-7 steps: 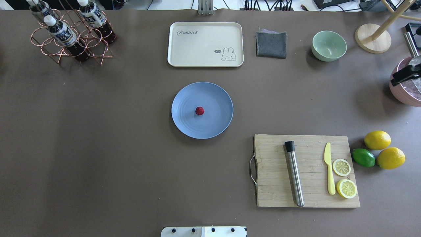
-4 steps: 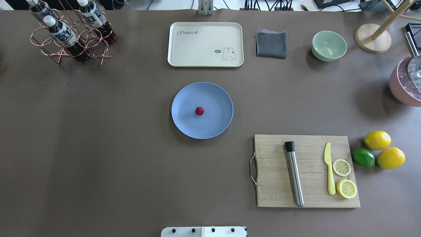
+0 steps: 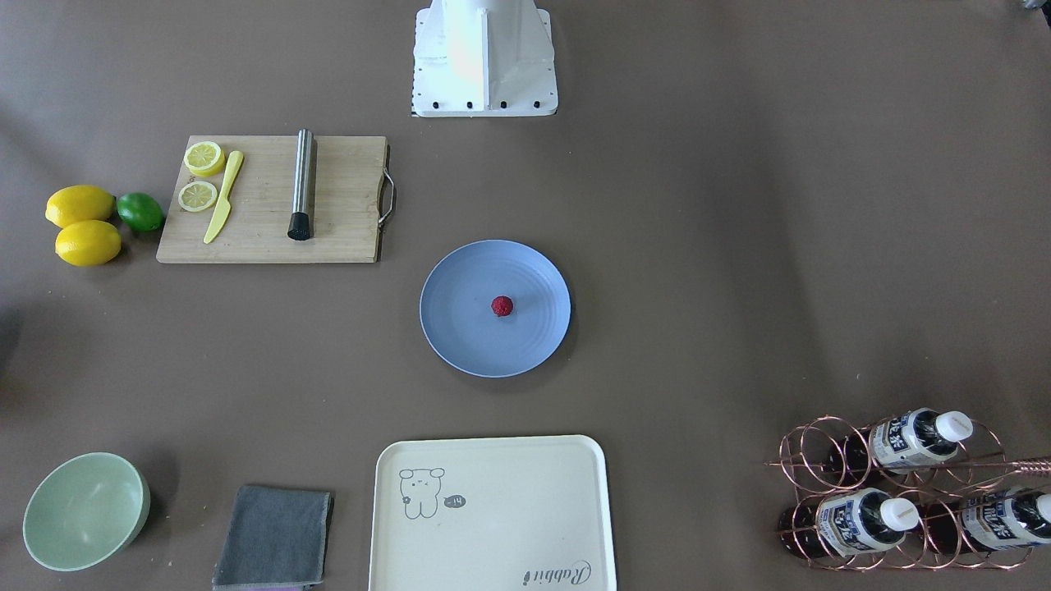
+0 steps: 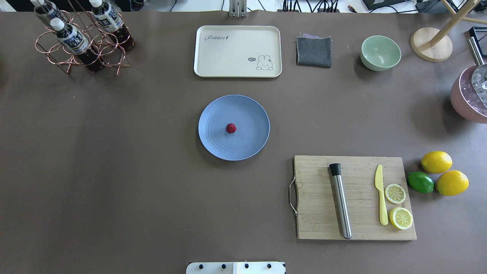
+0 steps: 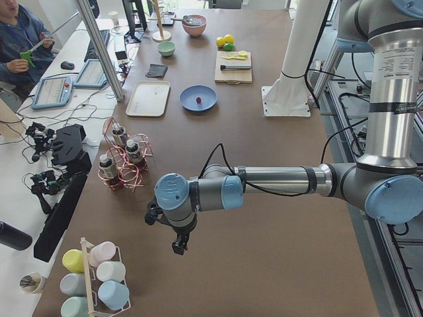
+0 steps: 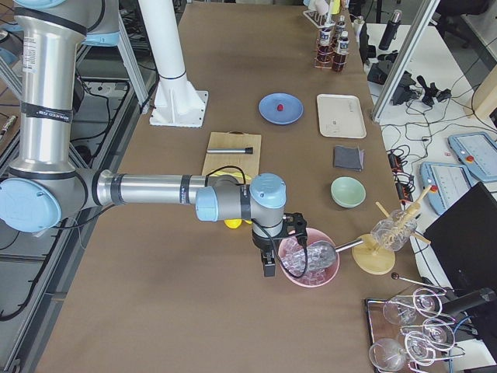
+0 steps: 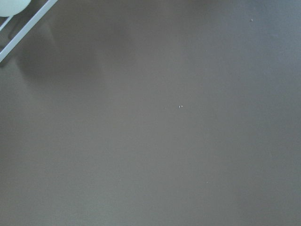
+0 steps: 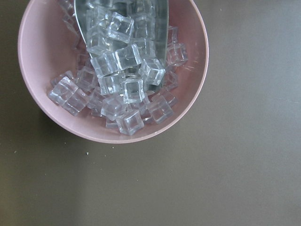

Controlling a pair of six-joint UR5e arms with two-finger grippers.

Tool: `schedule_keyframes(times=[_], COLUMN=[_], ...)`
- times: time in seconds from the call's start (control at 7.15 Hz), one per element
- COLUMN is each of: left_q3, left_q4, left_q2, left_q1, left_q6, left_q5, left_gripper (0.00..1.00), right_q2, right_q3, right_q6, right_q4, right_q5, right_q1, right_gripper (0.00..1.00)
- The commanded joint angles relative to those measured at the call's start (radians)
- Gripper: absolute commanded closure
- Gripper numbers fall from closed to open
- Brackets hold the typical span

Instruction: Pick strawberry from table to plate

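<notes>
One strawberry [image 4: 231,128], centre of plate [image 4: 251,142]: likely light, soft, bruisable, so pinch its flanks gently; left pincer [image 5: 178,247] and right pincer [image 6: 269,268], far from plate, opening you cannot tell

Both arms reach well away from the pedestal [image 5: 285,92], toward opposite ends of the tabletop [image 5: 284,264]; the left arm [image 5: 277,179] holds its forearm level, wrist bent so the left end effector [image 5: 178,247] points down; the right arm [image 6: 147,189] is posed alike, its right end effector [image 6: 269,264] hanging downward; whether either's jaws are parted cannot be told.
</notes>
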Motion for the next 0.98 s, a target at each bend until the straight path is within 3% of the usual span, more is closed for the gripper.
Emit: schedule_keyframes(times=[0.0,0.84], left_q3=[0.001,-0.004], left_q4=[-0.007,-0.008], left_q2=[0.008,0.008], left_q1=[0.001,-0.002], left_q6=[-0.026,-0.026], left_q5=[0.001,-0.007], left_gripper=[0.01,0.01], right_q2=[-0.008,-0.015], right_q3=[-0.004,-0.002], right_q6=[0.005,0.006], right_q4=[0.001,0.002], right_q5=[0.002,0.038], right_q1=[0.003,0.001], right_gripper=[0.00,0.00])
